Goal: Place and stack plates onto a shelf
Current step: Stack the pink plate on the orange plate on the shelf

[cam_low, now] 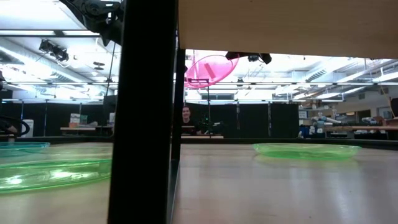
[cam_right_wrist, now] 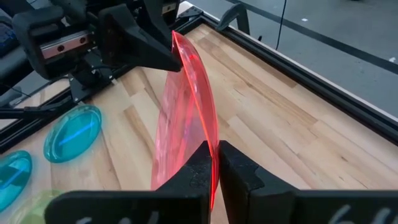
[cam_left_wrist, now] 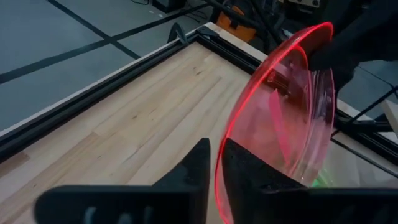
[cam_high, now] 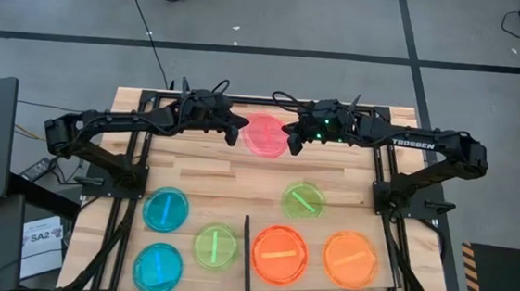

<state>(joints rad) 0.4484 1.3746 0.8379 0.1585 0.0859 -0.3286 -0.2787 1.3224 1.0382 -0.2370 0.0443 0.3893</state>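
Note:
A pink plate (cam_high: 265,135) hangs in the air over the table's far middle, between my two grippers. My left gripper (cam_high: 246,128) is just opening around its left rim and my right gripper (cam_high: 288,137) is shut on its right rim. In the low view the pink plate (cam_low: 210,68) shows tilted, well above the tabletop. The shelf (cam_high: 319,285), a pale board with a black strip (cam_high: 247,254), lies at the near right with two orange plates (cam_high: 279,254) (cam_high: 350,260) resting flat on it. My left gripper (cam_left_wrist: 216,165) is starting to let go of the pink plate's rim (cam_left_wrist: 219,177) between its two fingers, coming level from the table's left. The plate is lifted clear and tilted. My right gripper (cam_right_wrist: 214,163) pinches the opposite rim (cam_right_wrist: 212,149) between its two fingers, level from the table's right.
A green plate (cam_high: 304,200) lies flat mid-table. Another green plate (cam_high: 216,246) and two blue plates (cam_high: 166,210) (cam_high: 157,268) lie at the near left. In the low view a dark post (cam_low: 143,112) stands close in front. A person (cam_low: 186,118) sits far behind.

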